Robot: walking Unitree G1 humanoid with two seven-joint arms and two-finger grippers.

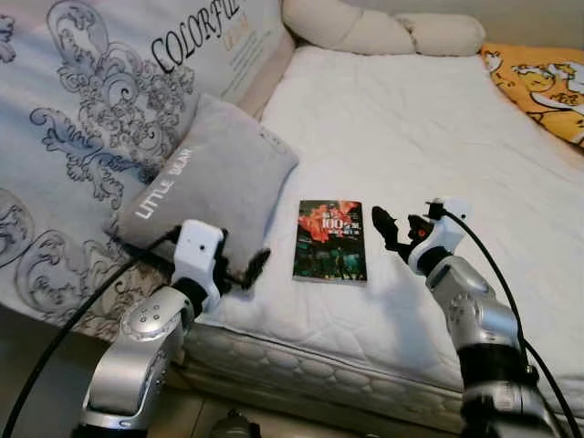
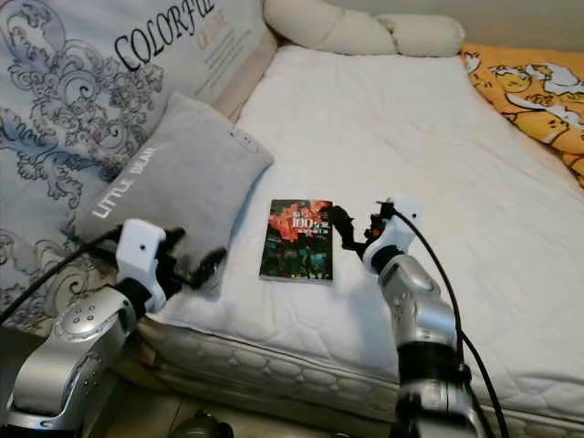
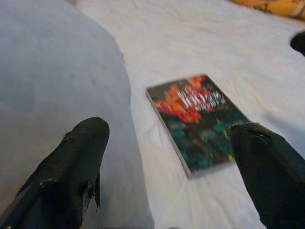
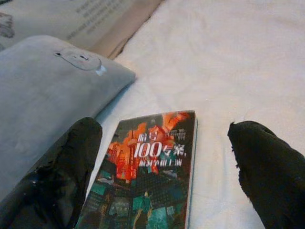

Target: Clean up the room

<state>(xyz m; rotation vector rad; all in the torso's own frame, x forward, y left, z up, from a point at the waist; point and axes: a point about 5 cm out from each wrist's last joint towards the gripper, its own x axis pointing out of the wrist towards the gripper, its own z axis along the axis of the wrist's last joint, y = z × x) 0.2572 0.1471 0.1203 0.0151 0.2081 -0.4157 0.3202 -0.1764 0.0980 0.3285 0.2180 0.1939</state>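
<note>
A paperback book (image 1: 330,240) with a red and dark cover lies flat on the white mattress (image 1: 411,137), near its front edge. A grey cushion (image 1: 214,182) lettered LITTLE BEAR leans to the left of it. My right gripper (image 1: 391,231) hovers open just right of the book, and the right wrist view has the book (image 4: 152,171) between its fingers (image 4: 62,167). My left gripper (image 1: 248,269) is open at the cushion's lower corner, left of the book; its wrist view shows the cushion (image 3: 57,95) and the book (image 3: 198,121).
A patterned headboard panel (image 1: 100,100) reading COLORFUL runs along the left. Cream pillows (image 1: 383,27) lie at the far end of the bed, and an orange printed blanket (image 1: 543,82) is at the far right. The mattress edge (image 1: 301,365) drops to the floor.
</note>
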